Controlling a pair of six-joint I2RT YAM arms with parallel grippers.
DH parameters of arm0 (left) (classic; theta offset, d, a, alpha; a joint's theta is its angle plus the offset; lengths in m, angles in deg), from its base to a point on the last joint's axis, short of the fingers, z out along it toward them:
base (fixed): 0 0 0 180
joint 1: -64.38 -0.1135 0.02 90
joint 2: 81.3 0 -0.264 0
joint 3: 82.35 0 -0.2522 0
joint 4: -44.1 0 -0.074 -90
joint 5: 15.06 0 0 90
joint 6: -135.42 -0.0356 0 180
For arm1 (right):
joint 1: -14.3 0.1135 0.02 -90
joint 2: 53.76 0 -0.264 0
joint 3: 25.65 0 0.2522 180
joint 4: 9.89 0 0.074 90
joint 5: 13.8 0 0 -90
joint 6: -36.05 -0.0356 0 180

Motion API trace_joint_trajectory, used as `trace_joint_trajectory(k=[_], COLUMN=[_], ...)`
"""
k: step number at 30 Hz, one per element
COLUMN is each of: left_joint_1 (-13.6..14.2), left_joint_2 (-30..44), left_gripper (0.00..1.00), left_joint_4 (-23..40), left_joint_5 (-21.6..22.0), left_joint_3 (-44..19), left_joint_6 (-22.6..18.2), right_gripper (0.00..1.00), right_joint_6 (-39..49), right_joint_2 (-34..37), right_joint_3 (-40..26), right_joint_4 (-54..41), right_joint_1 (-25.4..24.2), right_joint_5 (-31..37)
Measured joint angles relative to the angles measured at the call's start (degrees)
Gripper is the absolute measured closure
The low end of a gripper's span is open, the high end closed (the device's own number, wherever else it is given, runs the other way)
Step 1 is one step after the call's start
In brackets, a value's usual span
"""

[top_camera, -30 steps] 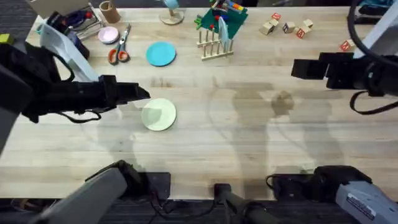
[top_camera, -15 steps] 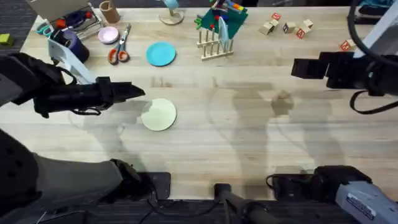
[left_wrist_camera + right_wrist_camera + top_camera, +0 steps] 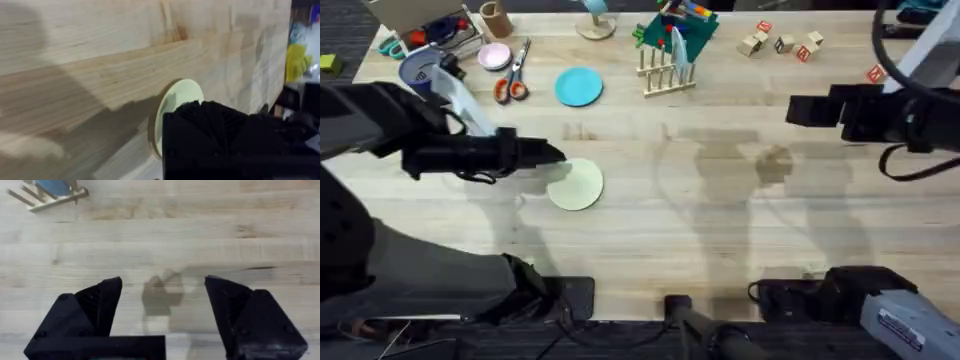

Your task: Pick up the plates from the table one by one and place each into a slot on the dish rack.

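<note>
This looks like a robotics lab bench dressed up with household bits. A wide pale wood table (image 3: 720, 230) carries two black robot arms, their bases bolted along its 6 o'clock edge with cables beside them. Props crowd the 12 o'clock edge: orange-handled scissors (image 3: 512, 80) at 11 o'clock, a small wooden dish rack (image 3: 666, 76) and a green holder (image 3: 678, 30) of colourful items near 12, and lettered toy blocks (image 3: 780, 42) at 1 o'clock. Dark carpet shows past the 10 o'clock corner.
</note>
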Motion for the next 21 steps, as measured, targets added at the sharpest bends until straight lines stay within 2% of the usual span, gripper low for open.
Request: trace_joint_trajectory(k=[4, 13, 21], left_joint_1=[2.24, 2.28, 2.32], left_joint_2=[0.87, 0.87, 4.02], left_gripper=[0.962, 0.961, 0.962], left_joint_4=[-0.18, -0.2, 0.18], left_joint_5=[1.86, 5.13, 9.02], left_joint_3=[0.0, 0.0, -2.62], left_joint_6=[-0.02, 0.18, 3.01], right_gripper=[0.006, 0.006, 0.006], right_joint_6=[0.0, 0.0, 0.0], right_joint_2=[2.17, 3.29, 3.29], right_joint_3=[0.0, 0.0, 0.0], right_joint_4=[0.0, 1.09, 2.51], right_joint_1=[0.0, 0.0, 0.0], right_joint_5=[0.0, 0.0, 0.0])
